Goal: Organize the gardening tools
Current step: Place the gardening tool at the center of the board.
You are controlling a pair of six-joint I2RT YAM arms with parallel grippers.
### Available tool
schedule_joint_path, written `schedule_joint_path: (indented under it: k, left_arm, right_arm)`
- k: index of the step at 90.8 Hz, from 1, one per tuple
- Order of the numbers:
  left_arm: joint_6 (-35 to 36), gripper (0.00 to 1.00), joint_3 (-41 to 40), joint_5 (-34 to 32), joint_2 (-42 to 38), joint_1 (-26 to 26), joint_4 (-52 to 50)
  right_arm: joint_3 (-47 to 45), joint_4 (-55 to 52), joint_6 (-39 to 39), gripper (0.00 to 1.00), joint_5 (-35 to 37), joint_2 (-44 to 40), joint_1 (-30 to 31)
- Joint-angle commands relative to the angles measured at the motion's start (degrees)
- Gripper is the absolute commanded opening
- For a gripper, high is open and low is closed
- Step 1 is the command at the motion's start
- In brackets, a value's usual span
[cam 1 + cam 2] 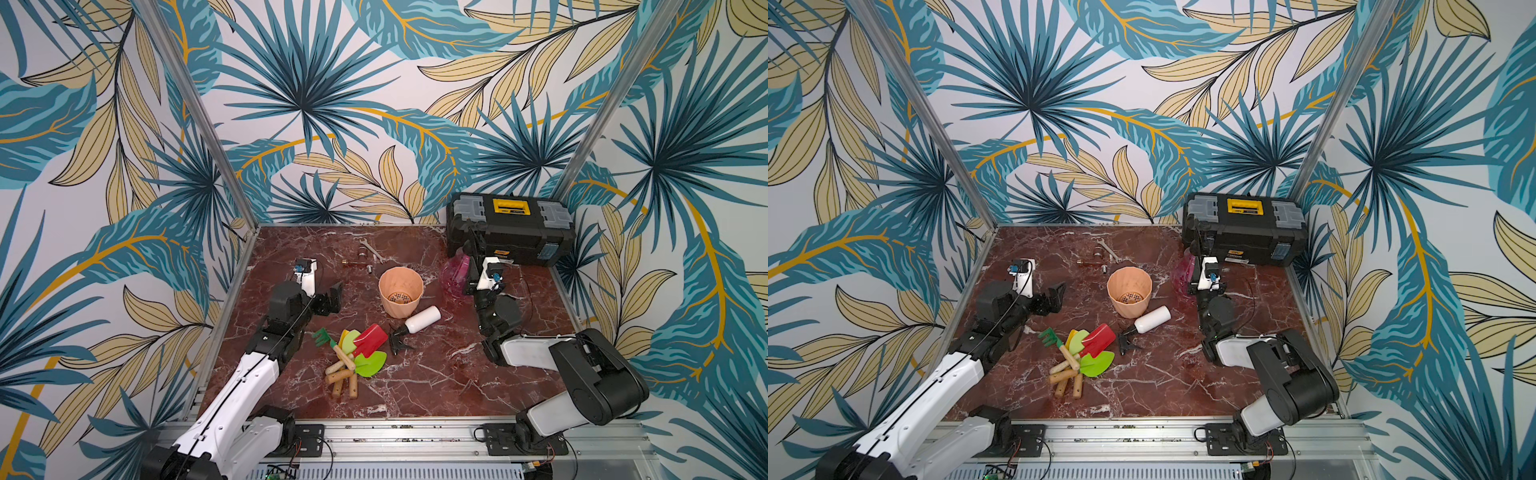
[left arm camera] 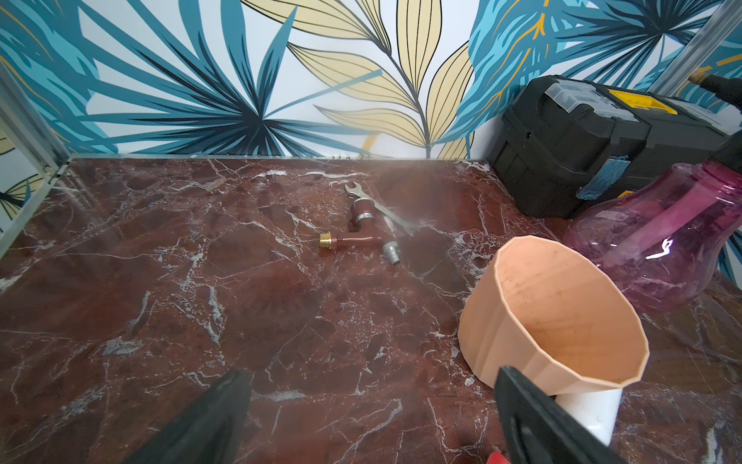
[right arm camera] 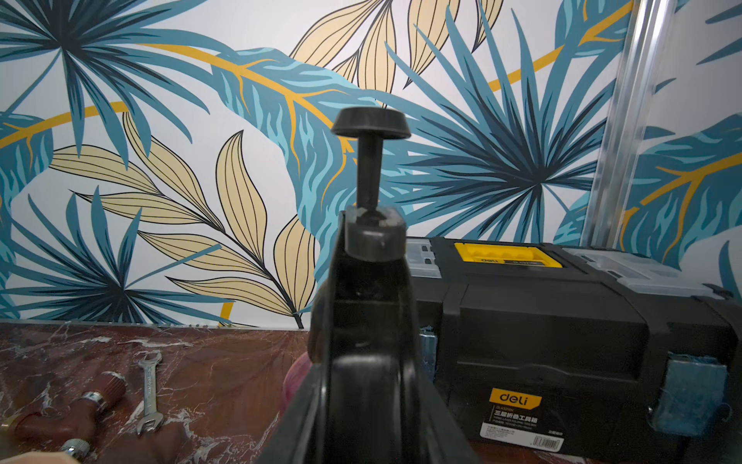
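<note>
Right wrist camera is filled by the black pump head of the pink sprayer (image 3: pixel 371 237), its plunger knob standing up against the wallpaper. My right gripper (image 1: pixel 473 272) has its jaws drawn in narrow around that black top. In both top views the sprayer's pink belly sits just in front of the black-and-yellow toolbox (image 1: pixel 511 232) at the far right of the marble table (image 1: pixel 436 382); I can't tell whether its base touches the surface. My left gripper (image 2: pixel 369 375) hangs over bare marble, jaws spread wide with nothing between them, just beside the peach pot (image 1: pixel 401 291). The hand tools (image 1: pixel 353 355) lie in a crossed heap near the front middle, between the two arms, wooden handles toward the front rail. A white spray bottle (image 1: pixel 422 319) lies on its side by the pot. The wrench (image 1: pixel 370 248) and fittings (image 1: pixel 358 261) lie near the back wall.
</note>
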Motion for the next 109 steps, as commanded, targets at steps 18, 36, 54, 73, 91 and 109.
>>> schedule_joint_path:
  k: [18,36,54,73,91,109]
  left_arm:
    - [1.01,1.0,-0.27,0.38,-1.37,-0.16,0.27]
    - [1.14,1.0,-0.27,0.23,-1.52,-0.16,0.18]
    - [1.23,1.0,-0.53,0.1,-1.4,-0.16,0.5]
    - [1.4,1.0,-0.53,0.1,-1.52,-0.16,0.29]
    - [1.54,1.0,-0.52,0.02,-1.4,-0.16,0.25]
    - [1.52,1.0,-0.42,0.07,-1.55,-0.17,0.06]
  right_arm:
    - [-1.54,10.19,-2.37,0.19,3.53,2.35,1.7]
    - [-2.34,10.14,-2.02,0.25,4.06,1.99,2.27]
    - [-2.84,9.03,-2.14,0.31,3.77,1.75,2.26]
    - [-3.41,9.04,-1.86,0.44,3.86,1.58,2.37]
    - [-3.41,5.45,0.42,0.66,4.34,-0.47,2.35]
    - [-1.92,-9.85,6.76,0.82,6.36,-8.3,2.34]
